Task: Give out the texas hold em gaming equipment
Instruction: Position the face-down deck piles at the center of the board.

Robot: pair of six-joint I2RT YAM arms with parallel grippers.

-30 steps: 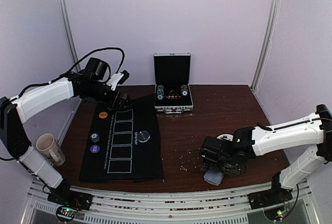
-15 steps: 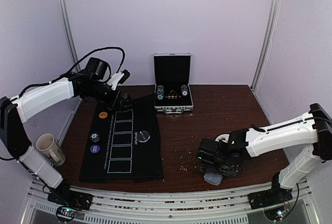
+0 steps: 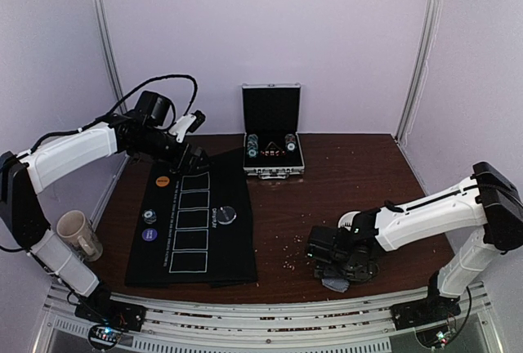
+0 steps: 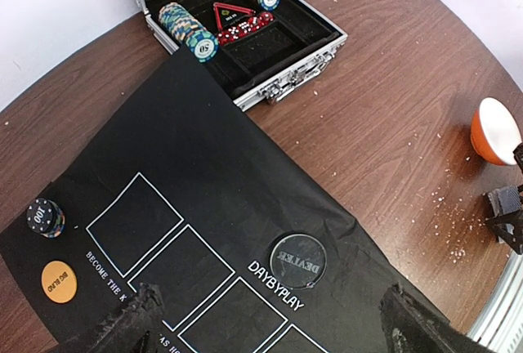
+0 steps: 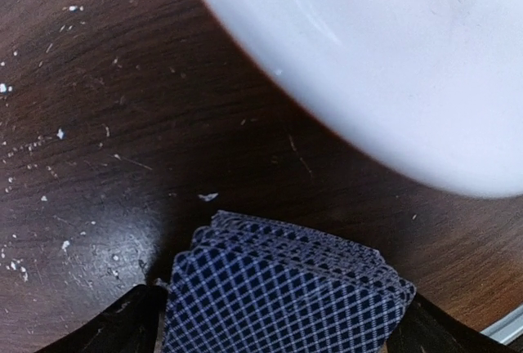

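A deck of playing cards (image 5: 286,288) with blue checked backs sits between my right gripper's (image 5: 278,338) fingers, which press on both its sides just above the table. In the top view the deck (image 3: 333,282) is at the front right under my right gripper (image 3: 337,265). My left gripper (image 4: 270,332) is open and empty, high above the black mat (image 4: 204,173). On the mat lie a dark dealer button (image 4: 297,261), an orange button (image 4: 59,281) and a dark chip stack (image 4: 45,216). A purple button (image 3: 149,234) lies near the mat's left edge.
An open metal case (image 3: 273,153) with chip stacks and red dice stands at the back centre. A white bowl, orange outside (image 5: 392,59), sits just beyond the deck. A beige mug (image 3: 79,234) stands at the left edge. White crumbs dot the wood.
My right gripper has shifted a little to the left with the deck between its fingers. The left arm has not moved.
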